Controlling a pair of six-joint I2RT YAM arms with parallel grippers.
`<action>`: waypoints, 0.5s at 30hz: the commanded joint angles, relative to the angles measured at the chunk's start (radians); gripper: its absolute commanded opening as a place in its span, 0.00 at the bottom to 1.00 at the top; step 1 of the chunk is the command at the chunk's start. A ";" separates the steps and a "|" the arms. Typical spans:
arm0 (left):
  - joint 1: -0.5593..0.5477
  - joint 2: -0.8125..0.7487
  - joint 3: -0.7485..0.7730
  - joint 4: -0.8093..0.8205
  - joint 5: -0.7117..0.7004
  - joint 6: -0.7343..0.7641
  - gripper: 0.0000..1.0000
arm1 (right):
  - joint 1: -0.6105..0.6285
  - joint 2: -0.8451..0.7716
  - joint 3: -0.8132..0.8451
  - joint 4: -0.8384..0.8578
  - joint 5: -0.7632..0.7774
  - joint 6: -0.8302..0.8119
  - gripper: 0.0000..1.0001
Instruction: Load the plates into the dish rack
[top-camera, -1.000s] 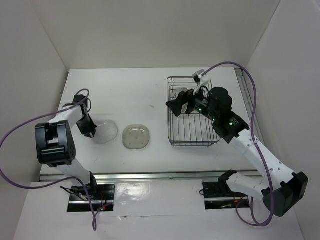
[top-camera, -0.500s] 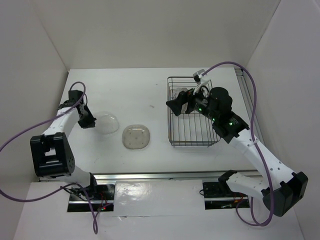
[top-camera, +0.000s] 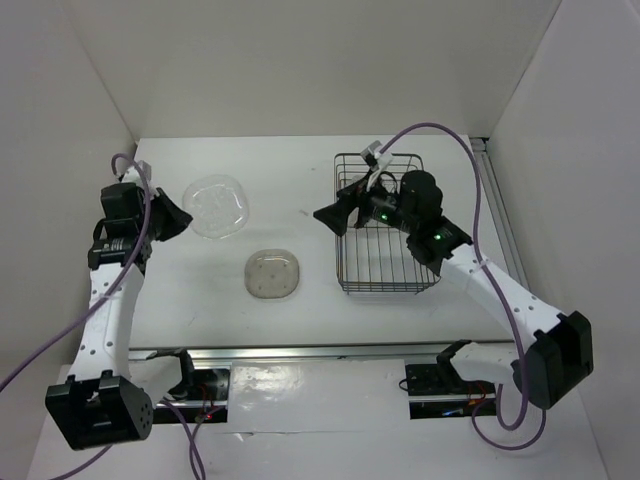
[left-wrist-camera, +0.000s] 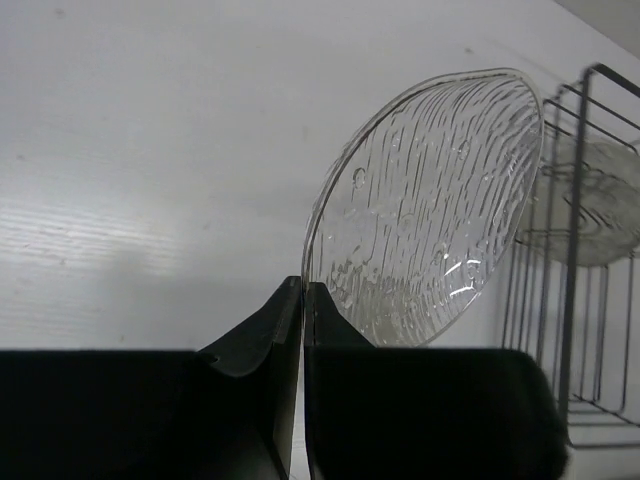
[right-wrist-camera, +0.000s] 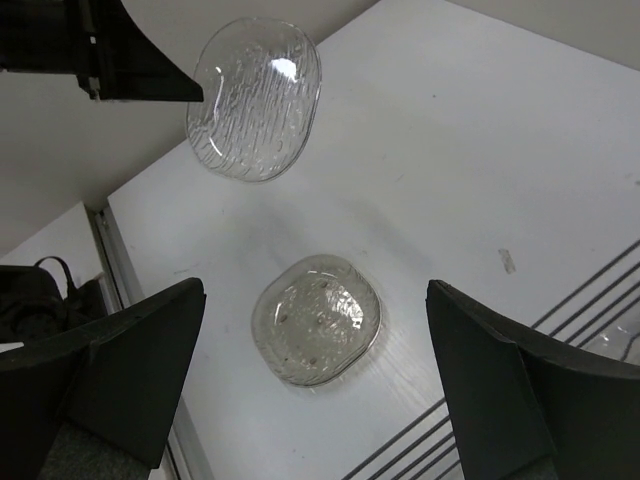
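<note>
We hold a clear plate (top-camera: 217, 205) by its rim in our pinching left claw (top-camera: 178, 221) at upper left, our right claw (top-camera: 325, 217) spread beside the dish rack (top-camera: 388, 289), a second plate (top-camera: 273, 273) flat on the worktop (top-camera: 300, 180) mid-frame.

No legible text, labels, brands or numbers in any view. Clear plate (top-camera: 217, 205), grey plate (top-camera: 273, 273), dish rack (top-camera: 385, 225) and white surface (top-camera: 290, 180) all unmarked.

You can count three plates: one clear plate (top-camera: 215, 205), one greyish plate (top-camera: 273, 273), one racked plate (left-wrist-camera: 590, 200). One dish rack (top-camera: 385, 290). Two hands: left hand (top-camera: 180, 219), right hand (top-camera: 333, 215).
</note>
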 joint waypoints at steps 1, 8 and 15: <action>-0.012 -0.036 -0.022 0.106 0.218 0.033 0.00 | 0.035 0.076 0.030 0.127 -0.075 -0.030 0.98; -0.070 -0.059 -0.042 0.149 0.377 0.013 0.00 | 0.149 0.320 0.183 0.116 -0.016 -0.075 0.96; -0.080 -0.059 -0.061 0.171 0.460 -0.006 0.00 | 0.194 0.432 0.255 0.164 0.031 -0.055 0.94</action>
